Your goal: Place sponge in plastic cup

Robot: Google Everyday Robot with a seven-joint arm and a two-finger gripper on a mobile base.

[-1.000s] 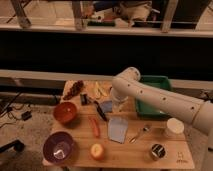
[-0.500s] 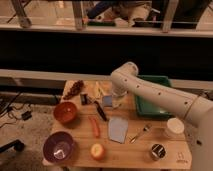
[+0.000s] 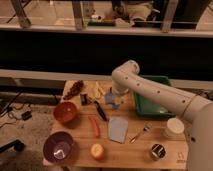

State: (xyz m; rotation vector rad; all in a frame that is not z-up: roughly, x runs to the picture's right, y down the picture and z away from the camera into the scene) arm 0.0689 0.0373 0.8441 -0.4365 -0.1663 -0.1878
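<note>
The wooden surface (image 3: 131, 150) holds a green plastic bin (image 3: 150, 102), a round purple bowl (image 3: 59, 146) and a flat pale-blue sheet (image 3: 118, 129). The white arm has swung left since a second ago. Its pincer (image 3: 116, 96) holds the small light-blue plastic cup (image 3: 110, 98), at the back. I cannot tell where the sponge is.
</note>
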